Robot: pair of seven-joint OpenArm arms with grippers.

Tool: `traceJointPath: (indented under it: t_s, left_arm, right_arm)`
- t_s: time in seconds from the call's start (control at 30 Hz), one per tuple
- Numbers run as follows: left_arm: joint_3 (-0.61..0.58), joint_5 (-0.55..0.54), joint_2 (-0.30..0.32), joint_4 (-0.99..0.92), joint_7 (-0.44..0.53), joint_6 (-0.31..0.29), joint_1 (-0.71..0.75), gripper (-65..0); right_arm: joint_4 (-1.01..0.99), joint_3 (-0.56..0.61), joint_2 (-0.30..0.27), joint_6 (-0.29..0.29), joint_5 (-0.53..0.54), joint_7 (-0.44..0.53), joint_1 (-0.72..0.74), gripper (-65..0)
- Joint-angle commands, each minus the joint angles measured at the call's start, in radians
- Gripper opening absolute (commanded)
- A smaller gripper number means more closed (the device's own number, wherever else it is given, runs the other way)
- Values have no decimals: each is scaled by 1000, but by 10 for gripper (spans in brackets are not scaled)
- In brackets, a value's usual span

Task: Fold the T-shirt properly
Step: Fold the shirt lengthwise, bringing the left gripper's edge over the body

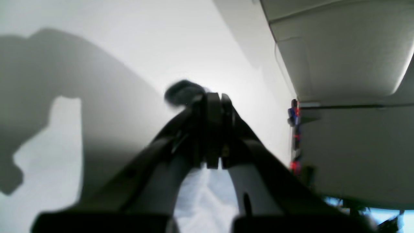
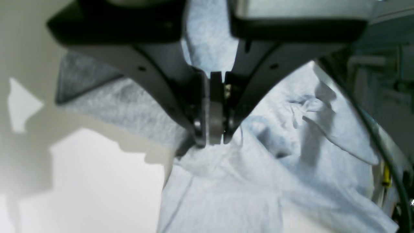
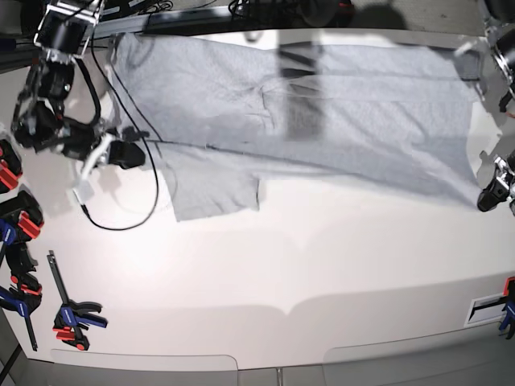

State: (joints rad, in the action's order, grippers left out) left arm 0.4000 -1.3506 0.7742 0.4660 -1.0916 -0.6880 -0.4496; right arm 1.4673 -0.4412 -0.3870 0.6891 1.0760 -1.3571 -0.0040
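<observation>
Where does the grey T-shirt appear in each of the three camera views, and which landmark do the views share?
Left wrist: the T-shirt shows as a dark grey tip past the fingertips near the centre and as pale cloth at the bottom centre, behind the shut left gripper.
Right wrist: it fills the centre and right, pinched by the right gripper.
Base: it lies spread across the upper half of the picture.
Shared landmark: the white table.
</observation>
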Motion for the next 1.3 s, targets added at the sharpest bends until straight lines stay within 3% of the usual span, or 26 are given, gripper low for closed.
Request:
traceJointPath:
  t_s: [0.0, 0.2, 0.43, 0.6, 0.77, 0.97, 1.27]
  left_arm:
    - [3, -43, 27, 48, -2, -10, 1, -650]
    - [3, -76, 28, 209, -62, -10, 107, -650]
    - [5, -83, 42, 254, -68, -10, 208, -650]
    - [5, -91, 89, 254, -69, -10, 234, -650]
    - [5, -92, 113, 254, -101, -10, 234, -650]
    - [5, -101, 130, 254, -161, -10, 253, -650]
    - [5, -133, 192, 254, -297, -10, 303, -650]
  right_arm:
    - [41, -27, -3, 9, 28, 16, -8, -650]
    - [171, -114, 64, 9, 27, 32, -145, -650]
    - [233, -140, 68, 9, 20, 33, -253, -650]
    - [233, -207, 68, 9, -57, 61, -257, -650]
    - [233, -253, 69, 9, -59, 43, -260, -650]
    - [233, -253, 74, 9, -64, 40, -265, -650]
    - [232, -253, 74, 9, -154, 48, -265, -650]
